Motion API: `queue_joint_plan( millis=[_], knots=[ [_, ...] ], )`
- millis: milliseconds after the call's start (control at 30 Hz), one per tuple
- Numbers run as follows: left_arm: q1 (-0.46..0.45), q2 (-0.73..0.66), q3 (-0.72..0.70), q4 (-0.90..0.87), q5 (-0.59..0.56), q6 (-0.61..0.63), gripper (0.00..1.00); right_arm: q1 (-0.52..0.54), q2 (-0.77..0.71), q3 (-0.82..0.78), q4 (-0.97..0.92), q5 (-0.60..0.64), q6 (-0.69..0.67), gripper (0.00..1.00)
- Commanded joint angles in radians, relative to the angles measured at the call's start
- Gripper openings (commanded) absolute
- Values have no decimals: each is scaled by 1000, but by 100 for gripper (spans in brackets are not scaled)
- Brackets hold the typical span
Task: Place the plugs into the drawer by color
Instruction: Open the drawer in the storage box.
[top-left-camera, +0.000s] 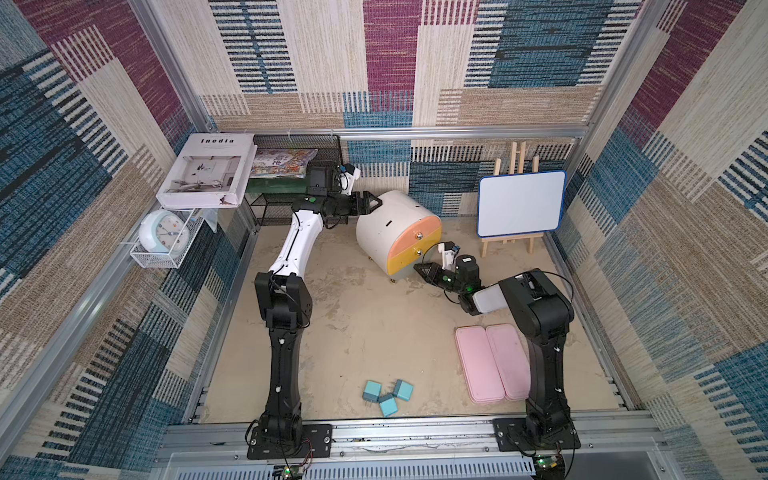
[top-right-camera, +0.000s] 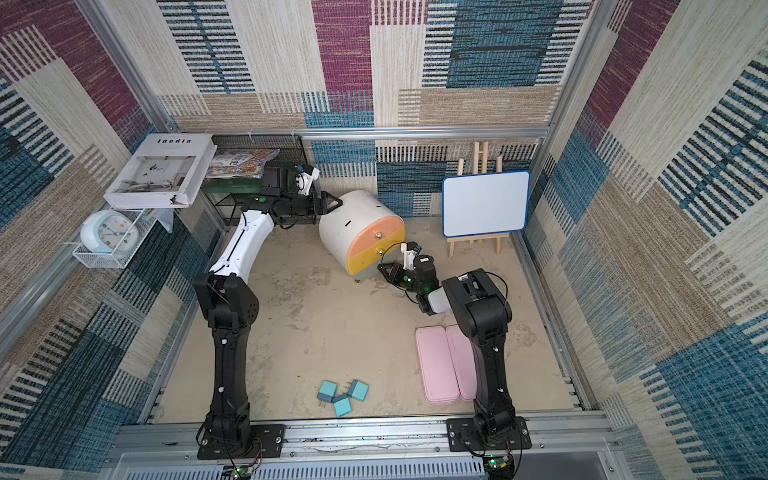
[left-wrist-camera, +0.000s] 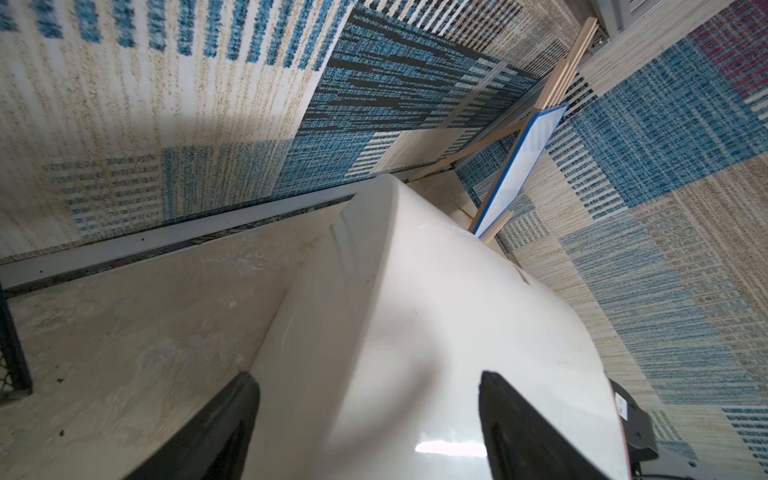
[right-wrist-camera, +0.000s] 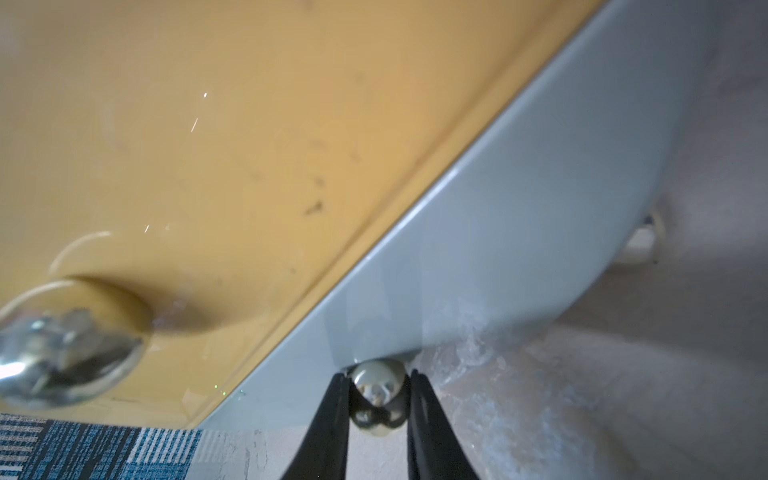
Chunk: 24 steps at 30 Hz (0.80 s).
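Spotted the drawer (top-left-camera: 390, 224) toward the back of the tabletop (top-left-camera: 353, 332), white drum body with peach, yellow and grey fronts stacked flush and turned toward the right arm's side. Caught the right pincer (right-wrist-camera: 378, 375) down low at the grey front (right-wrist-camera: 519, 232), narrowed to a small gap and closed on the lowest knob (right-wrist-camera: 376, 395). Saw one black fingertip (right-wrist-camera: 338, 399) snug against each side of that shiny little ball in the right wrist view, with the yellow front's knob off to the side, untouched. Same story in both top views, pincer tucked in right at the bottom of the front face. Noticed the left pincer (top-left-camera: 372, 203) over at the opposite end, spread wide across the rear of the white shell, shell sitting between the two fingers in the left wrist view. Couldn't tell about actual contact there, honestly. Counted three blue plugs (top-left-camera: 387, 405) bunched together near the front edge of the tabletop, between the two arm bases, well apart from both pincers and from the drawer. Also clocked two flat pink cases (top-left-camera: 490, 361) lying side by side just beside the right arm's base.
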Motion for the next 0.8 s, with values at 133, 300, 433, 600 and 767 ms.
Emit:
queue_joint_plan(
  millis=[133, 300, 433, 600, 767],
  knots=[
    [8, 9, 6, 29, 22, -22, 87, 19, -74, -43, 19, 10, -41, 16],
    [10, 13, 2, 40, 30, -32, 86, 24, -120, -97, 1, 36, -55, 15],
    [12, 13, 2, 45, 34, -36, 87, 34, -169, -148, -18, 63, -66, 16],
    [12, 14, 2, 49, 35, -39, 86, 56, -231, -215, -37, 82, -80, 16],
    [12, 13, 2, 51, 37, -42, 86, 69, -297, -285, -56, 92, -99, 17]
  ],
)
